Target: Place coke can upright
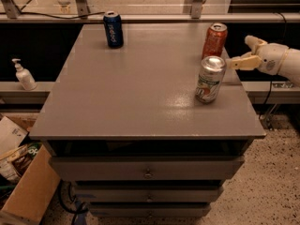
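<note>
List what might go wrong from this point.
1. The open tool hangs just right of the upright coke can, apart from it; a leftward swing might tip the can.
2. Its lower finger points at the silver can, which a stray move may knock.
3. Both cans stand near the table's right edge and might fall off if bumped.

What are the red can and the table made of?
The coke can looks like thin metal, probably aluminium: silvery, glinting top. The table top is smooth grey with a dull sheen, maybe paint or laminate. The hand, open just right of the can, looks like pale plastic.
</note>
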You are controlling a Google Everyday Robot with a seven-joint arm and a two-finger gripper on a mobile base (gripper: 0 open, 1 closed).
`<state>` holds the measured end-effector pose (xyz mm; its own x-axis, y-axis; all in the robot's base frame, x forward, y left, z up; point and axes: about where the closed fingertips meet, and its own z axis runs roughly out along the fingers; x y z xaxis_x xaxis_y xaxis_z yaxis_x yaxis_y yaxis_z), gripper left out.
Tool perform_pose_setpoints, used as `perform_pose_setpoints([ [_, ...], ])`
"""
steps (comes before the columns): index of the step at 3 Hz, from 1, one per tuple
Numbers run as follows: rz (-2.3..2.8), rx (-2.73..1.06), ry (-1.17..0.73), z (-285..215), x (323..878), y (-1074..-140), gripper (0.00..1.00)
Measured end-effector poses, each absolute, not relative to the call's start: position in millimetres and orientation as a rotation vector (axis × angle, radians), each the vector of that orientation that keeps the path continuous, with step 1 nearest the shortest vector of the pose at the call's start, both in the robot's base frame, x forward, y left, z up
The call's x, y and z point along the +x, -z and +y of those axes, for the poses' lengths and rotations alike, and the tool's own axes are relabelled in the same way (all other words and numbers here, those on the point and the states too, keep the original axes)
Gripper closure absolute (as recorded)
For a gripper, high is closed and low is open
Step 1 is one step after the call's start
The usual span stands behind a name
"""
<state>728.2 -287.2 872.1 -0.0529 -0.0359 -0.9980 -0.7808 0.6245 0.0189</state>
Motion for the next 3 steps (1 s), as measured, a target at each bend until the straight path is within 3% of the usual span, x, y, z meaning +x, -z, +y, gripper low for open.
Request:
perform_pose_setpoints([
  [2, 1.417, -0.733, -0.474, -341.6, 672.6, -959.0, 0.00],
  [3, 1.413, -0.733, -0.460, -346.2, 668.6, -963.6, 0.00],
])
